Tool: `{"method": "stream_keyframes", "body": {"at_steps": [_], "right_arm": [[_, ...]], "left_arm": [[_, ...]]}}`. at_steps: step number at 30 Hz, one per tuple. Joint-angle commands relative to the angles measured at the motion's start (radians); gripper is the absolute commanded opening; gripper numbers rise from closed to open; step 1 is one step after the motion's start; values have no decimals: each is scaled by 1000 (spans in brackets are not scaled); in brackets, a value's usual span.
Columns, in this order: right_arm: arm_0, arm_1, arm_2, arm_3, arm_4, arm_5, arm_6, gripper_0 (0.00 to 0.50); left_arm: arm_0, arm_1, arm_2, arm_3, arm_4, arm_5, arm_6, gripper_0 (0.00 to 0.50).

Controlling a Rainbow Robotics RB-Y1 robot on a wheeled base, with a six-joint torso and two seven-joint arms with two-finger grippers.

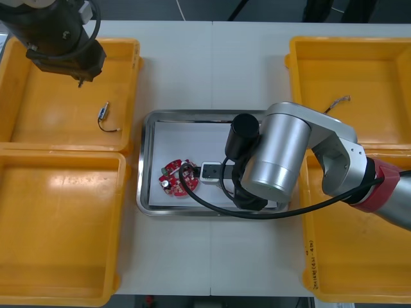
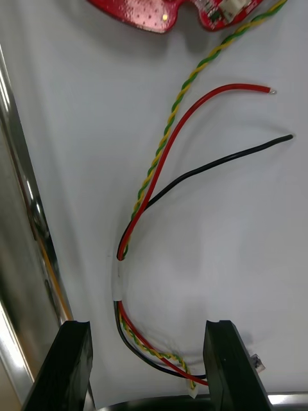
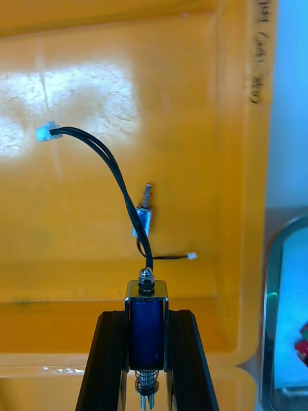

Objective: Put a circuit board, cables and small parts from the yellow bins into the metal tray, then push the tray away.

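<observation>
Light table [image 1: 212, 64] carries four yellow bins, two at each side: the far-left bin [image 1: 38, 109], the near-left bin [image 1: 61, 224], the far-right bin [image 1: 372, 83] and the near-right bin [image 1: 359, 256]. Between them sits one metal tray [image 1: 145, 160], white inside.

The left gripper [image 3: 147, 314] hangs over the far-left bin. Its fingers [image 3: 102, 359] are closed to the width of the held part [image 3: 147, 327], a small metal part with a blue body and a spring at its lower end, clamped upright between them. Two black leads [image 3: 112, 170] arch from its top to one white plug [image 3: 45, 133]. A second small metal part, the loose part [image 1: 104, 111], lies on that bin's floor beyond the fingertips, with a thin black wire of its own.

The right gripper [image 2: 147, 324] is low over the tray, on the side nearer the right-hand bins. Its fingers [image 2: 67, 366] stand wide apart and grip nothing. One cable bundle [image 2: 138, 205] lies on the white floor, bound at its middle, one end between the parted fingers. It has three strands: one twisted yellow and green, one red, one black. Their free ends fan out toward the red circuit board [image 1: 173, 178], which also lies in the tray. I cannot tell whether that is one board or two overlapping.

One short cable [image 1: 337, 102] lies in the far-right bin.

Black handwriting [image 3: 256, 54] runs along the far-left bin's rim, and more handwriting marks the near-right bin's rim; neither can be read with certainty.
</observation>
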Motion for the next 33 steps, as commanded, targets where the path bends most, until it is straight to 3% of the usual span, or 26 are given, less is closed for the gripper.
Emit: {"method": "stream_keyframes", "body": {"at_steps": [1, 12, 21, 33], "right_arm": [[-31, 2, -49, -54, -15, 47, -37, 500], [-37, 24, -260, -141, -54, 315, -53, 500], [-63, 22, -435, -163, -80, 315, -68, 500], [-63, -34, -640, -114, -126, 315, -106, 500]], "left_arm": [[3, 37, 30, -89, 49, 33, 91, 0], [34, 13, 28, -224, 101, 57, 114, 1], [54, -62, 24, -273, 110, 57, 151, 0], [54, -142, -110, -282, 99, 30, 211, 1]]}}
